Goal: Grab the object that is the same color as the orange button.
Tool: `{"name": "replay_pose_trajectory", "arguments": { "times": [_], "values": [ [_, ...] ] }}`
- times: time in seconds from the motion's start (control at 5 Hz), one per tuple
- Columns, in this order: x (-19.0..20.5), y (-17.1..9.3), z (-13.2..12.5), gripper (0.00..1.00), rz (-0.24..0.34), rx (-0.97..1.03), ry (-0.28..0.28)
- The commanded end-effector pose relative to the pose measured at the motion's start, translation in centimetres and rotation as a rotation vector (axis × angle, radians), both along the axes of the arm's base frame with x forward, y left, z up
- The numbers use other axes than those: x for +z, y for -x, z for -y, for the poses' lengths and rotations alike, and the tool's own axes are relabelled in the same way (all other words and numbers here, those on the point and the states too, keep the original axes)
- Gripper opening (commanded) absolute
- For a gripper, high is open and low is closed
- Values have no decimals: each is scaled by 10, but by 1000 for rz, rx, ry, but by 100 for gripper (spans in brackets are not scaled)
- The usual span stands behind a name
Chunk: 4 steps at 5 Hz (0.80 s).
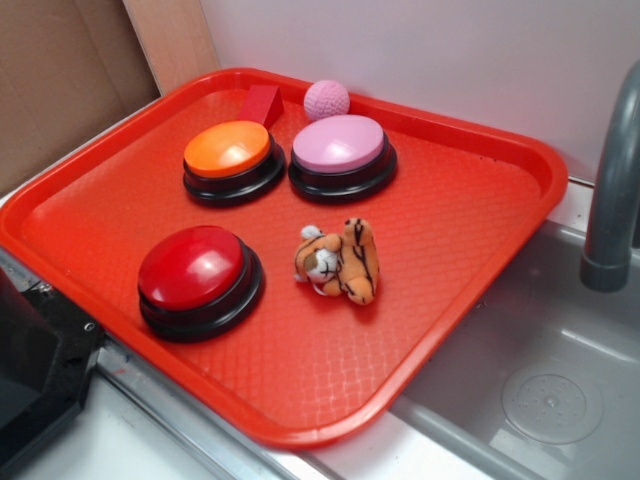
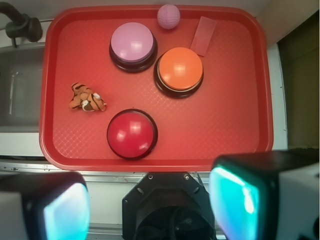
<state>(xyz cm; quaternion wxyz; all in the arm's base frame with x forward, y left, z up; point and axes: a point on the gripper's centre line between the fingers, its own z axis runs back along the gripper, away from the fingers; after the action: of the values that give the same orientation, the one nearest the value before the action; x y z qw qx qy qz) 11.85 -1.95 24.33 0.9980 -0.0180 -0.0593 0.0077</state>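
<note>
A small orange plush tiger with black stripes and a white face [image 1: 338,262] [image 2: 86,99] lies on its side on a red textured plastic tray [image 1: 470,200] [image 2: 230,120], just beside the glossy red-domed push button on a black base [image 1: 198,277] [image 2: 132,133] and apart from it. The robot's gripper [image 2: 150,200] hangs high above the tray's near edge, its jaws spread wide apart and holding nothing; the tiger sits well ahead of them and off toward the left finger in the wrist view, well apart from both fingers. Farther along the tray stand the large orange-domed button on a black base [image 1: 230,158] [image 2: 179,71] and a pink-domed button [image 1: 341,154] [image 2: 132,46], side by side. Behind them, near the tray's far rim, rest a pink textured ball [image 1: 327,99] [image 2: 168,16] and a red wedge block [image 1: 262,103] [image 2: 203,36]. A grey sink basin [image 1: 560,380] with a dark grey faucet [image 1: 612,190] [image 2: 22,26] borders the tray on the tiger's side.
</note>
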Motion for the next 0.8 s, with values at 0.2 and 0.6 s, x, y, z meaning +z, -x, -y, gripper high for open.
{"name": "replay_pose_trajectory", "arguments": {
  "times": [0.2,0.6],
  "values": [
    [-11,-24,11,100,6,-187,-15],
    [-50,-50,42,100,160,-450,-33]
  ]
}}
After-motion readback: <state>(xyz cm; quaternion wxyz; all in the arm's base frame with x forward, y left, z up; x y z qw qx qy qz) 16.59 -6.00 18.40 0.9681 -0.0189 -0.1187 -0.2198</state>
